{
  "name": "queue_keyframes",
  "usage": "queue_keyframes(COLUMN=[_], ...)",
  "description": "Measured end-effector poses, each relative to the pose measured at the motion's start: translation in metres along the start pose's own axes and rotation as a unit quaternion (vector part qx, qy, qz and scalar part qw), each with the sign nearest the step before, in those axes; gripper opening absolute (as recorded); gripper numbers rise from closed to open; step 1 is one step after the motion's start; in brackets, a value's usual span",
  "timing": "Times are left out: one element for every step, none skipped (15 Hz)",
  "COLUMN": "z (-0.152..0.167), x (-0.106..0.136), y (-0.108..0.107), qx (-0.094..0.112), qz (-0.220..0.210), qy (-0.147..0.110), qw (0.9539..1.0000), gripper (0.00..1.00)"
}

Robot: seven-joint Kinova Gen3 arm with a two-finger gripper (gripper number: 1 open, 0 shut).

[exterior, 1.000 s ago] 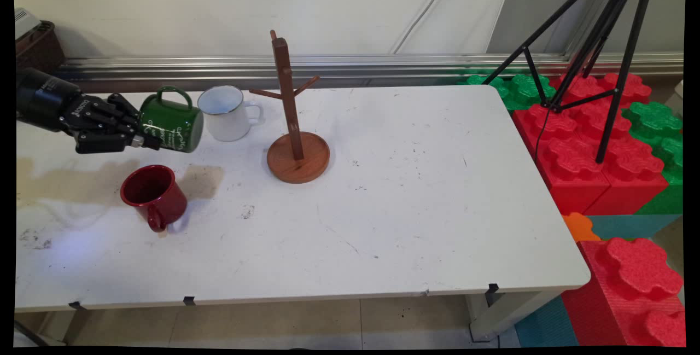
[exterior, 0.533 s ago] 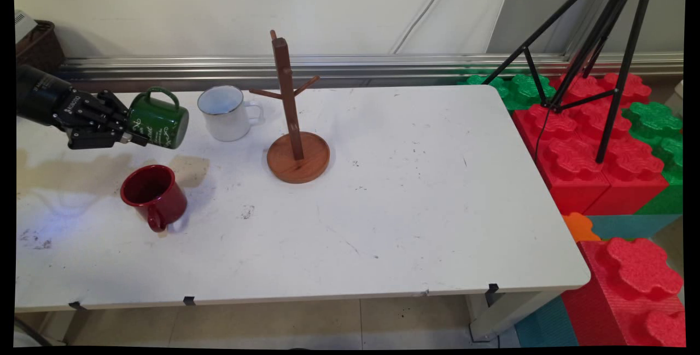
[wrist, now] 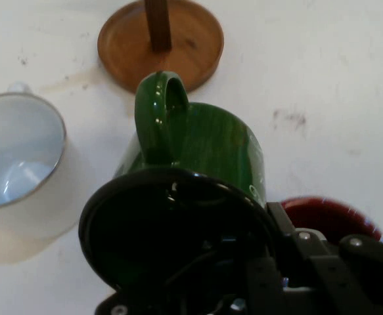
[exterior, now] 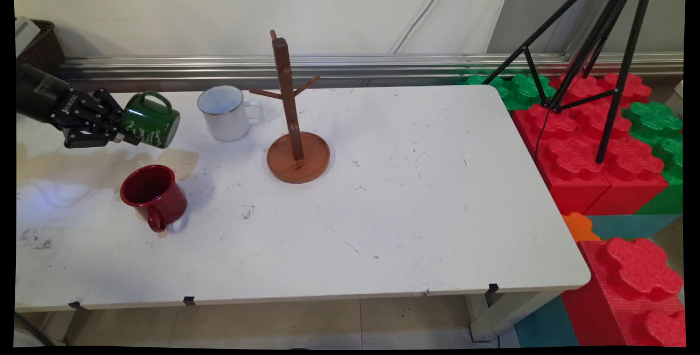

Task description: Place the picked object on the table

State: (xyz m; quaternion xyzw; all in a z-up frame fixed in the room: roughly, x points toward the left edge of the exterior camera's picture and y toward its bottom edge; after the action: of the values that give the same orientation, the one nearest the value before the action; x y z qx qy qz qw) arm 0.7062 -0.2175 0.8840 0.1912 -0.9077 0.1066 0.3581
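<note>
Green mug (exterior: 152,120) now farther left, clamped in tool (exterior: 127,137), above table (exterior: 383,207).

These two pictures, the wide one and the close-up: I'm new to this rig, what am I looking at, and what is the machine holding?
The wide picture comes from a fixed camera above the near side of the table. The close-up comes from a camera on the robot's hand, looking along its gripper. The machine is an arm ending in two black fingers. They are shut on the rim of a green mug, held on its side above the table, handle up. On the table stand a red mug, a white mug and a wooden mug tree. Beyond the table are foam blocks and a tripod.
</note>
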Motion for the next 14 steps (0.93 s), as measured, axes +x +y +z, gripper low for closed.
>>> queue_keyframes(z=[0.000, 0.000, 0.000, 0.000, 0.000, 0.001, 0.001, 0.002, 0.003, 0.003, 0.004, 0.005, 0.007, 0.008], x=[-0.003, -0.006, -0.009, -0.012, -0.013, -0.016, -0.018, -0.021, -0.022, -0.023, -0.025, -0.026, -0.027, -0.028], y=[-0.002, -0.005, -0.008, -0.010, -0.011, -0.014, -0.016, -0.019, -0.020, -0.022, -0.023, -0.024, -0.025, -0.026], qx=[0.001, 0.002, 0.004, 0.006, 0.007, 0.010, 0.012, 0.013, 0.014, 0.014, 0.014, 0.014, 0.015, 0.015], qz=[0.006, 0.013, 0.019, 0.024, 0.027, 0.031, 0.035, 0.040, 0.045, 0.048, 0.054, 0.058, 0.063, 0.067], qy=[-0.007, -0.016, -0.025, -0.033, -0.038, -0.047, -0.055, -0.062, -0.069, -0.073, -0.080, -0.084, -0.090, -0.094], qw=[1.0000, 0.9998, 0.9995, 0.9992, 0.9989, 0.9983, 0.9978, 0.9972, 0.9965, 0.9961, 0.9953, 0.9947, 0.9938, 0.9932], gripper=[0.00, 0.00, 0.00, 0.00, 0.00, 0.00, 0.00, 0.00, 0.00, 0.00, 0.00, 0.00, 0.00, 0.00])
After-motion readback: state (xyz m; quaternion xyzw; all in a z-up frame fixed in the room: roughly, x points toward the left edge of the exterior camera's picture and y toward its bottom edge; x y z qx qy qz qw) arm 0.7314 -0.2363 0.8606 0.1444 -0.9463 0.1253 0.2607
